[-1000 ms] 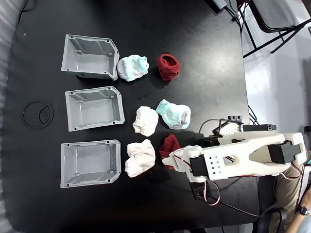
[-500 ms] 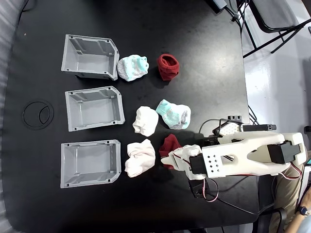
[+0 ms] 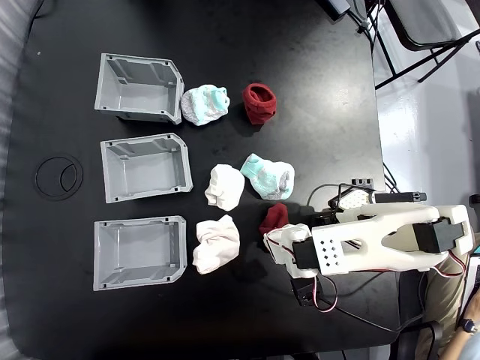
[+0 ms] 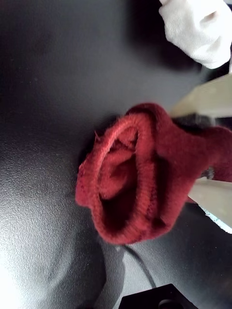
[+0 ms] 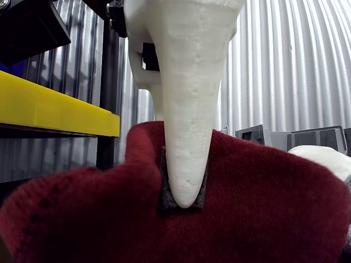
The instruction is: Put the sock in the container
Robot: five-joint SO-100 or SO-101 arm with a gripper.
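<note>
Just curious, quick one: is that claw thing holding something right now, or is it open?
Gripper: shut on the sock, the dark red one, pinched between both fingers.

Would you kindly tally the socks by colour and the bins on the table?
Dark red socks: 2 (the sock in the jaws, ring-shaped one)
White socks: 2
Mint-and-white socks: 2
Grey bins: 3
Total: 9

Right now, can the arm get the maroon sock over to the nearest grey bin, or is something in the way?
Probably yes. The gripper looks shut on the sock; the white sock lies between it and the nearest bin, so it must carry over it.
</note>
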